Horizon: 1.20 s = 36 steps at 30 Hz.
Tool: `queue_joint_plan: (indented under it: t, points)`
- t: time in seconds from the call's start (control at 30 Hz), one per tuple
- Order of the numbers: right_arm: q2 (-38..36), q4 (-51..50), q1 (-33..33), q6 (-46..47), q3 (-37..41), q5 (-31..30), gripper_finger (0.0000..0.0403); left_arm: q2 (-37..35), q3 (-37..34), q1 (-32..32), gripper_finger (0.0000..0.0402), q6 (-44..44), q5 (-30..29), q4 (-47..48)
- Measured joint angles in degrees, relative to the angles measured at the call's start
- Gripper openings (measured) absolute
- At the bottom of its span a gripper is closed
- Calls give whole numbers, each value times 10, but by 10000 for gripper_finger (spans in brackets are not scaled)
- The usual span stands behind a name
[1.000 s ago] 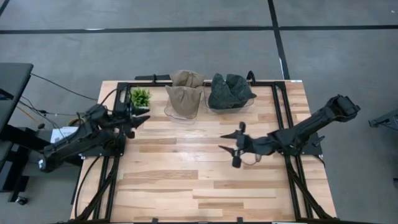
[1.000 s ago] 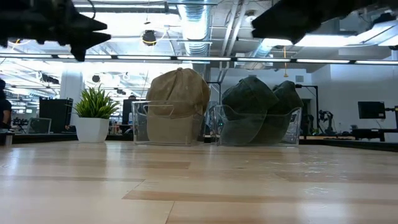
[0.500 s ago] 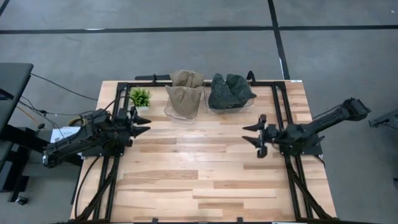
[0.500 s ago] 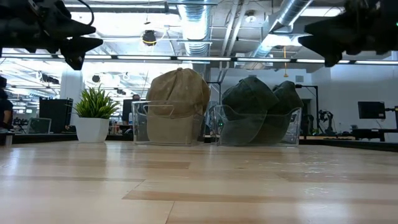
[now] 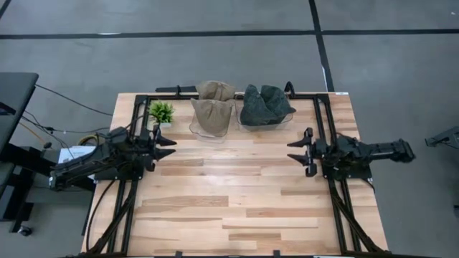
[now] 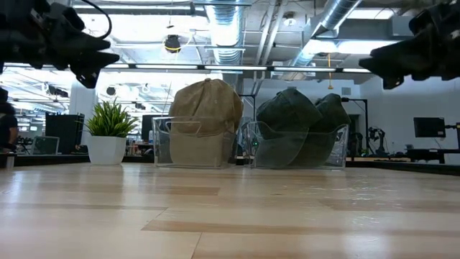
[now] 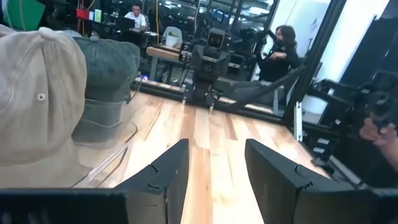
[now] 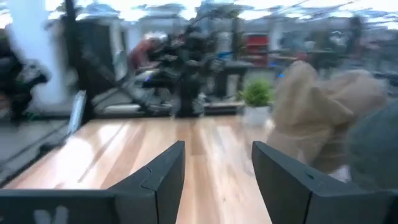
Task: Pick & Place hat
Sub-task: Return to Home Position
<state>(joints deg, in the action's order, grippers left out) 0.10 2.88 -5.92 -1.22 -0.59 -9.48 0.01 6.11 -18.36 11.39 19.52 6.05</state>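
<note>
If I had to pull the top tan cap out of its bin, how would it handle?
Probably floppy: the top tan cap is soft creased cloth, bulging above the clear bin's rim. Likely light, so the thin bin may slide or lift along. The left tool and right tool hang open, away from it.

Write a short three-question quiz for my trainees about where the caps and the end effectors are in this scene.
1. True or false: the light brown caps lie in the left transparent bin.
2. What stands beside that bin, on the left arm's side? A) potted plant B) mug C) bottle
3. Fill in: the left end effector and right end effector are both ____, holding nothing.
Key: 1 true; 2 A; 3 open.
</note>
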Motion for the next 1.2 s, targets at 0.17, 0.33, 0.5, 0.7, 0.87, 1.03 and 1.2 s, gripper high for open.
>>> queue_joint_plan:
  t: [0.17, 0.33, 0.5, 0.7, 0.87, 1.03, 1.2]
  points:
    - [15, -16, 21, -32, 0, 38, 175, 0, -13, 0, 154, -30, -26, -9]
    - [22, -17, 44, -15, 0, 37, 179, 0, -15, 0, 154, -41, -67, -18]
    - [33, -18, 57, -3, 0, 37, 180, 2, -15, 0, 154, -51, -69, -23]
    - [33, -18, 57, -3, -1, 36, 176, 29, -14, 0, 154, -50, -69, -24]
    - [33, -18, 57, -3, -1, 35, 177, 54, -14, 0, 154, -50, -69, -26]
    - [33, -19, 57, -3, -1, 35, 178, 79, -14, 0, 154, -50, -69, -27]
    - [33, -19, 57, -3, -1, 35, 175, 101, -14, 0, 154, -51, -69, -27]
